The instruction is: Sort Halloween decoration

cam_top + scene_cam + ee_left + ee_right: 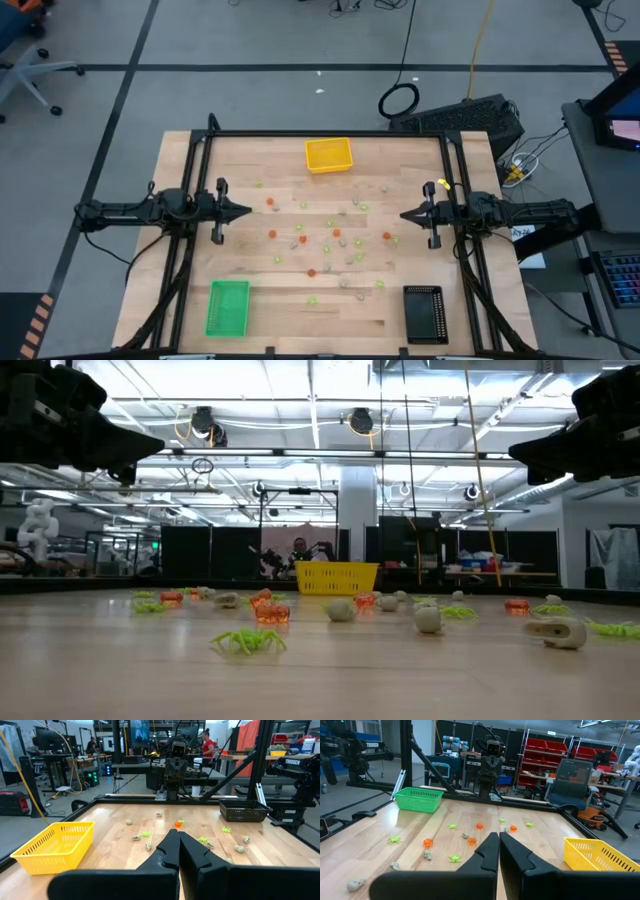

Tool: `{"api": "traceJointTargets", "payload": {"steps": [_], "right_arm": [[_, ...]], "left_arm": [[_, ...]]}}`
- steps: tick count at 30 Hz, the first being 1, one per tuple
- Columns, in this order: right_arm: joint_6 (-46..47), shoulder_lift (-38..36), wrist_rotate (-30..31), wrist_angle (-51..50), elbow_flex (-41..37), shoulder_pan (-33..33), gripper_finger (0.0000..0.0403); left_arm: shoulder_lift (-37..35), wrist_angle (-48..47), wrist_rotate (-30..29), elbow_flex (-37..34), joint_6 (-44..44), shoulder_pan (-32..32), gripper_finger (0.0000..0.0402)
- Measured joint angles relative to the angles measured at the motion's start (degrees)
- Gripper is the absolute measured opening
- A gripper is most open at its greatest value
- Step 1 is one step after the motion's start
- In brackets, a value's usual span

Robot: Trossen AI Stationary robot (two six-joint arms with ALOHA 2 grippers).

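Many tiny Halloween decoration pieces [325, 240], orange, light green and pale beige-grey, lie scattered on the middle of the wooden table [180, 260]. In the low view a green spider [248, 641] and a pale skull [557, 630] lie nearest. My left gripper [246, 211] hovers shut at the table's left side, pointing level toward the middle. My right gripper [404, 214] hovers shut at the right side, facing it. Both stand clear of the pieces; their shut fingers show in the left wrist view [178, 851] and the right wrist view [498, 851].
A yellow tray [328, 154] stands at the far edge, a green tray [227, 307] at the near left, a black tray [424, 314] at the near right. A black frame [320, 133] surrounds the table. People show in the room beyond [206, 742].
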Motion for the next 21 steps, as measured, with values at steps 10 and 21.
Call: {"api": "traceJointTargets", "payload": {"steps": [10, 21], "right_arm": [[2.8, 0.0, 0.0, 0.3, 0.0, 0.1, 0.0], [5.6, 3.7, -4.5, -0.8, 7.8, 0.2, 0.0]], "left_arm": [[0.0, 0.0, 0.0, 0.0, 0.0, 0.0, 0.0], [0.0, 0.0, 0.0, 0.0, 0.0, 0.0, 0.0]]}}
